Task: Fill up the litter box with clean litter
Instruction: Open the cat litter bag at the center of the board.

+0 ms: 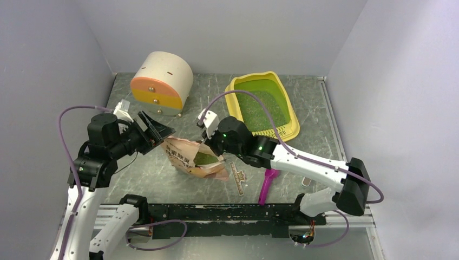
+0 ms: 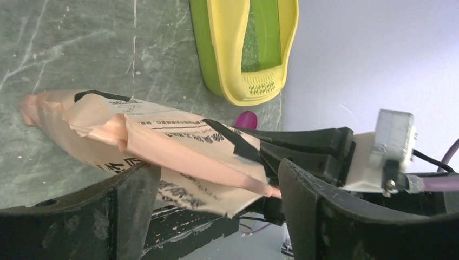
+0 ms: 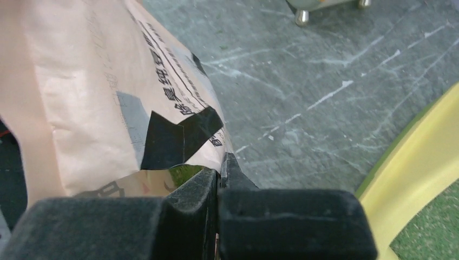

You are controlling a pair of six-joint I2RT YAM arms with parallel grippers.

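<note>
The right gripper (image 1: 215,145) is pinching the pink litter bag (image 1: 187,157) at its mouth; the litter box (image 1: 294,120) behind is holding clean litter (image 1: 261,108).

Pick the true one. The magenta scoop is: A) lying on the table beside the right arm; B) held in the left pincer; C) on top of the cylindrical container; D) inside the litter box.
A: the magenta scoop lies flat on the table, partly under the right arm, outside the litter box.
</note>
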